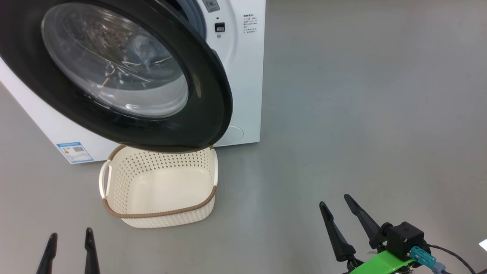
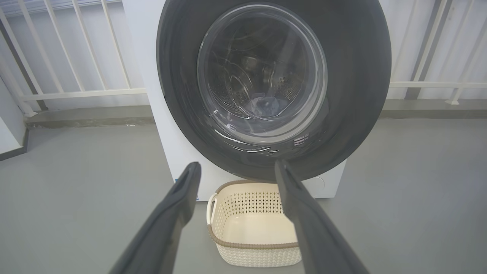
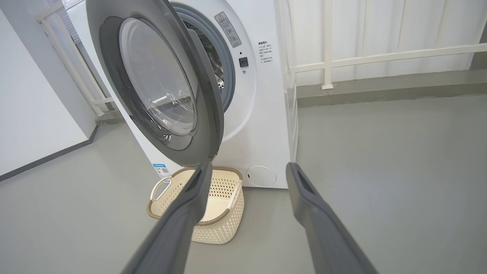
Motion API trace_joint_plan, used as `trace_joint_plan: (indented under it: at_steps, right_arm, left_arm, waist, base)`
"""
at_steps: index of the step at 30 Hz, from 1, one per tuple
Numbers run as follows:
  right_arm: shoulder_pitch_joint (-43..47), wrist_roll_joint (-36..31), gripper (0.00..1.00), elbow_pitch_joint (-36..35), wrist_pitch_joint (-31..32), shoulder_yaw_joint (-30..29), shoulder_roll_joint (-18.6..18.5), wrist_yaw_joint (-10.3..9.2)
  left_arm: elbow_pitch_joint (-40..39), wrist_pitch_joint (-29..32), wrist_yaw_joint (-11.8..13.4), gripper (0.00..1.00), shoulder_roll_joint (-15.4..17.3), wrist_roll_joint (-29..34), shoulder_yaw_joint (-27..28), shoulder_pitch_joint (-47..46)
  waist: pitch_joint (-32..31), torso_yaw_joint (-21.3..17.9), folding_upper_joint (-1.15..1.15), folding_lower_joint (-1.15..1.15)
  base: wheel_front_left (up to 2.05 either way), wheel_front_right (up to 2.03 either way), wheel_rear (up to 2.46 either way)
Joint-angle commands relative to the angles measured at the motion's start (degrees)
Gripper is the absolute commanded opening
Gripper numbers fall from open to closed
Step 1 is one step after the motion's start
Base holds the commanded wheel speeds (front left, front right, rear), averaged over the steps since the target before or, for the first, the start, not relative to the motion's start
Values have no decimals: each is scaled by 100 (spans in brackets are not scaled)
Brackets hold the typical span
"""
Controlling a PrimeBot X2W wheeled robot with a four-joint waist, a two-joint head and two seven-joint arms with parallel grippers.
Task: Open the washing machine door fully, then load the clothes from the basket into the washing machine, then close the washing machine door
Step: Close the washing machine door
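In the head view we see the washing machine door (image 1: 114, 64) swung partway out from the washing machine (image 1: 243, 76). Its glossy black rim overhangs the far end of the basket (image 1: 159, 214). The basket sits on the grey floor (image 1: 342, 114) just in front of the machine, between the blue label sticker (image 1: 75, 151) and the round white flap (image 1: 233, 135), with its smooth cream bottom in plain sight. Through the bulging glass we make out a pale-blue piece of the clothes (image 1: 142, 49) inside the drum (image 1: 95, 34). The left gripper (image 1: 71, 232) stands at the lower left and the right gripper (image 1: 335, 199) at the lower right. Both are spread wide, grasp nothing, and are well apart from door and basket.

In the left wrist view we look between two parted fingers (image 2: 171, 217) straight at the door's outer face. The light-blue garment lies low in the drum behind the glass. The basket rests below the door's lower edge, and a white railing (image 2: 76, 93) runs behind the machine.

In the right wrist view we see the door nearly edge-on, standing at an angle from the machine's front. The gap shows the grey rubber ring (image 3: 228, 68) and a strip of perforated steel. This gripper is released, its jaws wide and bare. The basket shows partly behind the finger on the view's left, under the door's lower rim.
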Motion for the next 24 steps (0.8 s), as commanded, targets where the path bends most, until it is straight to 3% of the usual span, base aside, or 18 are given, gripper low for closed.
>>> trace_joint_plan:
  at_steps: [1,24]
  right_arm:
    - [-46,-73,100,-155,-69,107,17,9]
    - [-90,-61,100,-138,-69,91,-12,9]
  left_arm:
    - [-163,-37,-14,100,24,59,200,-111]
    - [-111,-37,2,100,4,-1,158,-198]
  waist:
    - [9,0,0,0]
    - [48,101,0,0]
  base:
    - [0,0,0]
    - [0,0,0]
